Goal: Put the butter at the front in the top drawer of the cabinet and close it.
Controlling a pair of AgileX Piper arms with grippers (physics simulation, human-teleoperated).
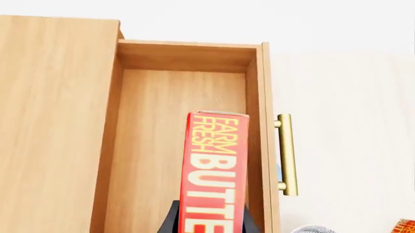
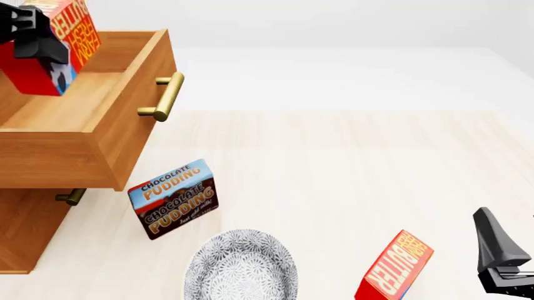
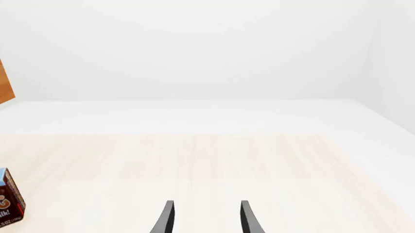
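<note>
Left gripper (image 1: 211, 221) clamps the butter (image 1: 216, 170) from both sides, holding it above the open top drawer (image 1: 181, 145), whose bare floor lies straight below and ahead; the carton's long axis runs along the fingers. Lowering looks like the next move. Right gripper (image 3: 204, 218), parted and holding nothing, sits well apart over the surface (image 2: 351, 169).

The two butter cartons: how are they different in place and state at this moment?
The held butter is clamped by the left gripper above the open top drawer; the second butter carton stands tilted on the table, ungripped, near the idle right gripper. Both share red-and-orange "BUTTER" lettering.
</note>
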